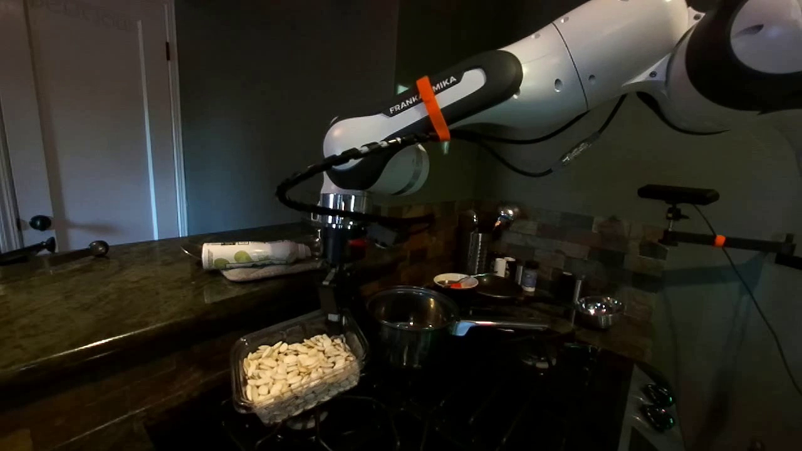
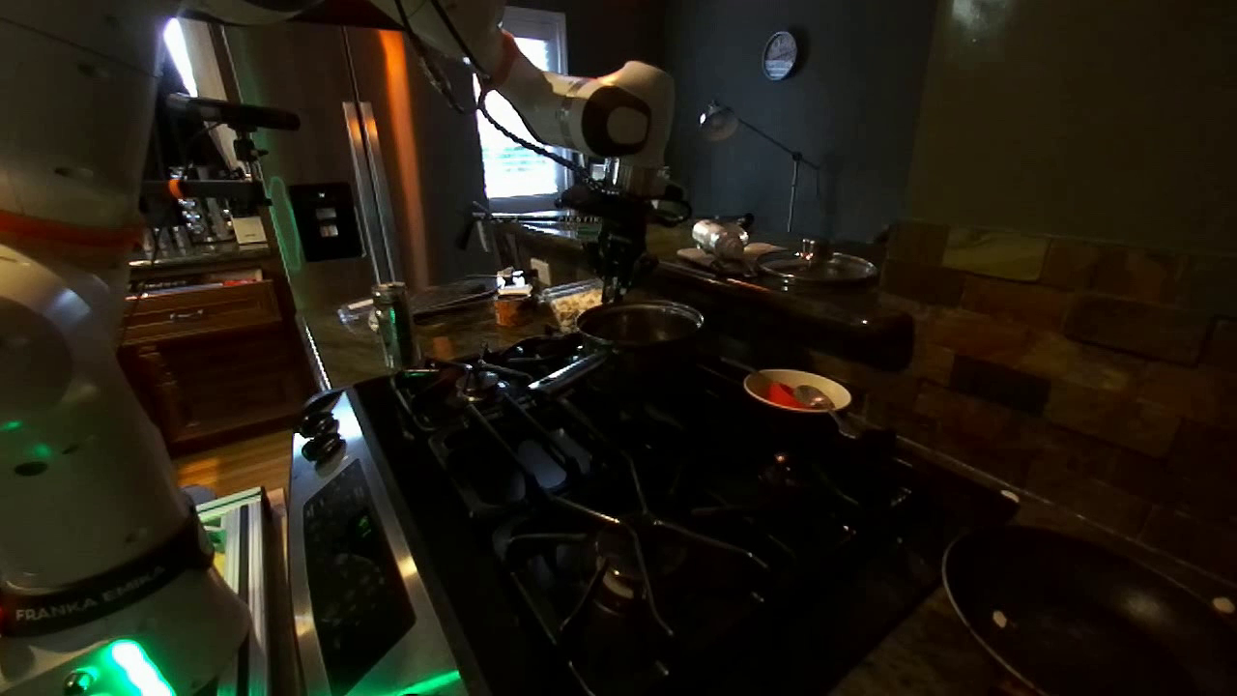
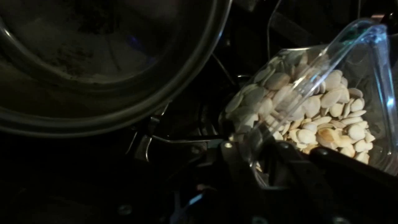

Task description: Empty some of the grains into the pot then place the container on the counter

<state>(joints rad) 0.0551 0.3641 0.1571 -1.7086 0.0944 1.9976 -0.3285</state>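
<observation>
The clear plastic container (image 1: pixel 313 393) with a heap of pale grains (image 1: pixel 297 365) is over the dark stove, beside the pot (image 1: pixel 410 347). I cannot tell if it touches the stove. My gripper (image 1: pixel 333 313) points down and pinches the container's rim at a corner near the pot. In the wrist view the fingertips (image 3: pixel 245 133) have the clear wall (image 3: pixel 381 77) between them, and the grains (image 3: pixel 329 127) fill the container's lower part. The steel pot's rim (image 3: pixel 189 68) and dark bare bottom show there. The counter (image 1: pixel 81 307) is the raised stone ledge.
A white printed can (image 1: pixel 250 254) lies on a pale cloth on the counter. The pot's handle (image 1: pixel 501 323) sticks out. A white bowl (image 2: pixel 797 391) with a spoon, a glass lid (image 2: pixel 817 266), a dark pan (image 2: pixel 1073 619) and burner grates (image 2: pixel 628 522) are around.
</observation>
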